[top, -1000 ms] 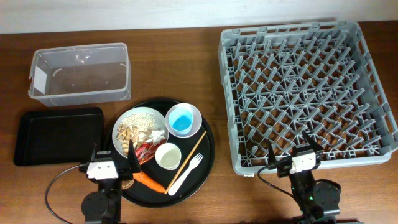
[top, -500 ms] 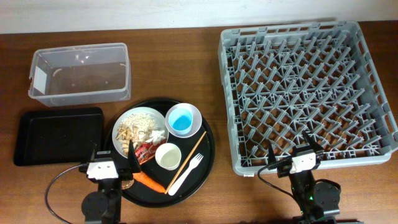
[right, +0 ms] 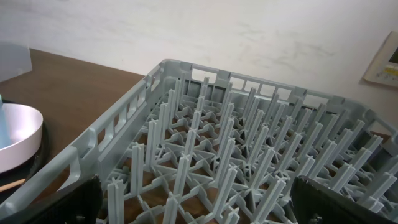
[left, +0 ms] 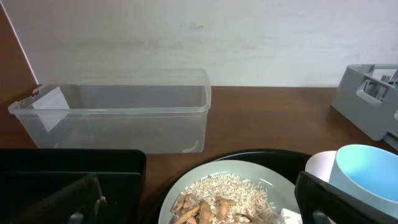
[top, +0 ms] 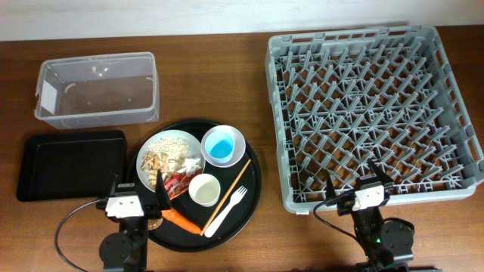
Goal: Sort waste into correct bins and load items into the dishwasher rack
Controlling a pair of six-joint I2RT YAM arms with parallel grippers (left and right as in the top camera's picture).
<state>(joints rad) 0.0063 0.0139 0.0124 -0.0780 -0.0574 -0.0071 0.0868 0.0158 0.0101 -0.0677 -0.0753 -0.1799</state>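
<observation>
Dark brown wooden table (top: pixel 219 83), fine grain running left to right, filling the overhead view. Behind its far edge, a plain off-white painted wall (left: pixel 261 37), faintly scuffed. High on it, at the right edge of the right wrist view, a small beige rectangular panel (right: pixel 385 59), cut off by the frame. Far left in the left wrist view, a slanted reddish-brown strip (left: pixel 15 50). Soft, even light.
</observation>
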